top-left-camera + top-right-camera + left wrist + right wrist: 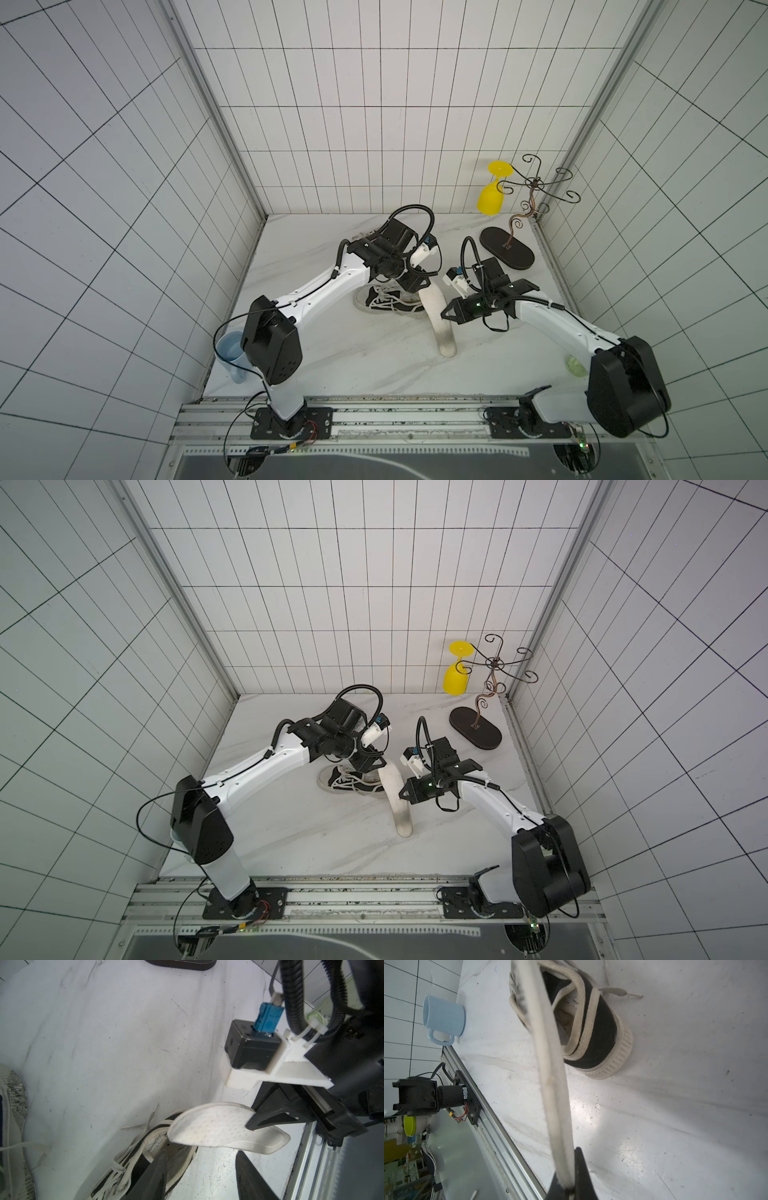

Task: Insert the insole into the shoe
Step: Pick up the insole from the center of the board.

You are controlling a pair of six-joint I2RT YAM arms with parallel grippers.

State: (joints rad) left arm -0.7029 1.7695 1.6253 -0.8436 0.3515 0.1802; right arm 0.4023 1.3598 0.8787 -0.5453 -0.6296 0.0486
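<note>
The right gripper (566, 1166) pinches the white fabric insole (550, 1064); its tip meets the opening of the black canvas sneaker (600, 1028), apparently not yet inside. The left gripper (199, 1165) stands spread.

The shoe (384, 302) lies mid-table (353, 365). The insole (436, 316) crosses above the shoe's right end and runs forward from it, with the right claw (445, 314) on it, just right of the shoe. A mug (230, 348) sits well left of the shoe and farther forward. A rack (507, 249) stands behind the shoe, to its right.
</note>
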